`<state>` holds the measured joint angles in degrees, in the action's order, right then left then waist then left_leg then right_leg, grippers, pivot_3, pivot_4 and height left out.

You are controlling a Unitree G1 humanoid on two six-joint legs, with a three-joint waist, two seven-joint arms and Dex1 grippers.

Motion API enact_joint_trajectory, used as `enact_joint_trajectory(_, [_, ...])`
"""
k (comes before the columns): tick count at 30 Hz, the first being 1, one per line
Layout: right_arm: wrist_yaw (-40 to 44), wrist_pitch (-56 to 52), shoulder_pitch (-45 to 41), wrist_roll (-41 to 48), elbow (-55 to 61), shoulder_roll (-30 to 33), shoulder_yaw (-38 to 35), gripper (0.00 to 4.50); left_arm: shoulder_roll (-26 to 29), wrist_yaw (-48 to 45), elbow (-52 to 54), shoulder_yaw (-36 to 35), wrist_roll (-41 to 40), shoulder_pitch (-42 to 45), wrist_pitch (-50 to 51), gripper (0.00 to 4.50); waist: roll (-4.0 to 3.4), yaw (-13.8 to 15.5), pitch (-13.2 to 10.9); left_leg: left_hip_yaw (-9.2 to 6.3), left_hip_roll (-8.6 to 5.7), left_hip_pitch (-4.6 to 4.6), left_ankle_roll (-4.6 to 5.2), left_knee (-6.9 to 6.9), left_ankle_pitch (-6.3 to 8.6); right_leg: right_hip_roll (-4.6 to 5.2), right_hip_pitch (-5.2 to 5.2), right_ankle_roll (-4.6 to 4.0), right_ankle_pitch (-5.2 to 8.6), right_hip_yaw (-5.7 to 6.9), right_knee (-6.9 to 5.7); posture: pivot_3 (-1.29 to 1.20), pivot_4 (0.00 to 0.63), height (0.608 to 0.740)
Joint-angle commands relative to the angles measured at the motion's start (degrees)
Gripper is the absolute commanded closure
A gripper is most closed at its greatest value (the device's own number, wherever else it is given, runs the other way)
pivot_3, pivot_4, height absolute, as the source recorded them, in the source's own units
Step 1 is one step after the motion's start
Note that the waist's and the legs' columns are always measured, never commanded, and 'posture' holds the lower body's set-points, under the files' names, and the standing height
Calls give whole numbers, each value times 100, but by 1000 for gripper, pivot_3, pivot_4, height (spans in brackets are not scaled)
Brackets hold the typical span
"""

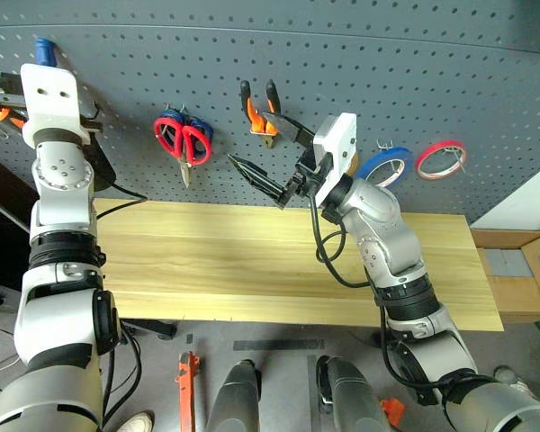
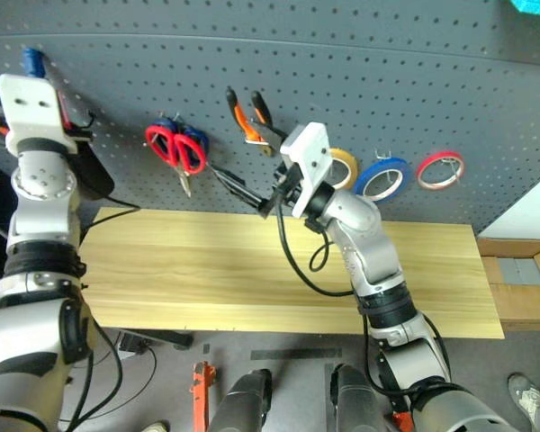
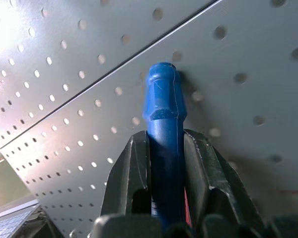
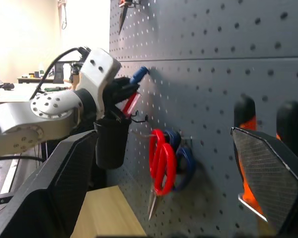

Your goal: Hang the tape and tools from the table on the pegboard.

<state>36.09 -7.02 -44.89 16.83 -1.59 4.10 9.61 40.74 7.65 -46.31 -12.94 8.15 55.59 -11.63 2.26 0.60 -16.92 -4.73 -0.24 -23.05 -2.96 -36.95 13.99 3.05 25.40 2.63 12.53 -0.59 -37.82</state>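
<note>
My left gripper (image 3: 165, 144) is shut on the small blue-handled screwdriver (image 3: 164, 106), whose end is up against the dark grey pegboard (image 1: 360, 63) at its upper left. My right gripper (image 1: 253, 138) stands open in front of the orange-and-black pliers (image 1: 258, 106) hanging on the board, with nothing between its fingers. The red-handled scissors (image 1: 182, 139) hang to the left of the pliers. The yellow-tan tape (image 2: 344, 167) hangs just behind my right wrist. Below lies the light wood table (image 1: 234, 261).
Blue-handled scissors (image 1: 203, 133) hang behind the red ones. A blue roll (image 1: 384, 166) and a red-pink roll (image 1: 441, 159) hang at the right. A black cup (image 4: 111, 141) is fixed to the board under my left gripper. A cardboard box (image 1: 522, 279) sits beyond the table's right end.
</note>
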Motion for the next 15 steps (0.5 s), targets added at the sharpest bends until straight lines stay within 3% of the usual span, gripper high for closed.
enact_joint_trajectory(1, [7,37,-5,50,229,-17,-68,0,200,50,419,-179,-101,-186,83,3941,-1,-11,-40,2,0,0,0,0,0,0,0,0,0,-1,2,154,336,740])
enact_joint_trajectory(10, [54,64,-13,7,153,66,-79,0,6,103,1987,-537,-354,-1416,904,3941,-6,-144,-51,24,4,3,1,8,3,2,16,0,1,-16,3,145,332,740])
enact_joint_trajectory(15, [94,39,44,24,203,128,-49,0,-45,167,2221,-618,-425,-1543,1169,3941,-5,-209,-53,29,4,3,4,8,5,3,19,1,1,-19,8,137,333,740])
